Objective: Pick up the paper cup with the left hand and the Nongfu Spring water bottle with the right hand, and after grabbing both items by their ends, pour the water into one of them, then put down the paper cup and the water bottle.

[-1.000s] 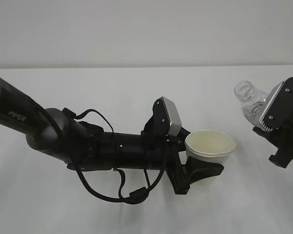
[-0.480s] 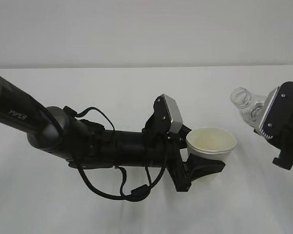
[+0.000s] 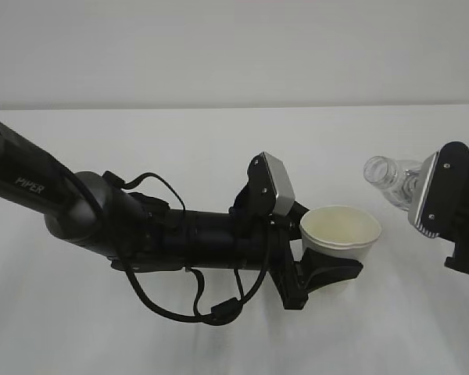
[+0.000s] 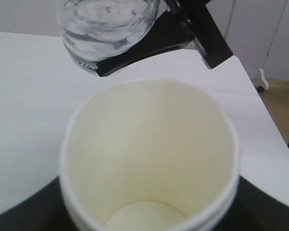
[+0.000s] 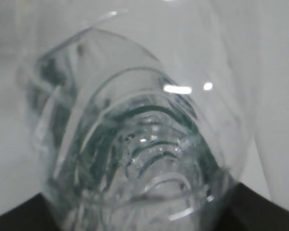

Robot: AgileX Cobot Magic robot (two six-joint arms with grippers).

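The paper cup (image 3: 340, 232) sits upright and off the table (image 3: 219, 141), clamped low on its body in your left hand (image 3: 326, 271), whose black fingers (image 3: 332, 269) wrap round the cup's lower wall. That arm lies stretched almost level from the left toward the cup, its grey camera block just above the cup's near rim. In the left wrist view you look at a slant into the cup (image 4: 149, 159): pale cream inside, bottom dry.

Right of the cup and a little higher, the Nongfu Spring water bottle (image 3: 387, 178) is tipped over with its open mouth aimed leftward toward the cup, apart from the rim. Your right hand (image 3: 452, 211) grips the bottle's rear end, jaws closed on it. From the right wrist view, the ribbed bottle (image 5: 135, 144) fills the frame.
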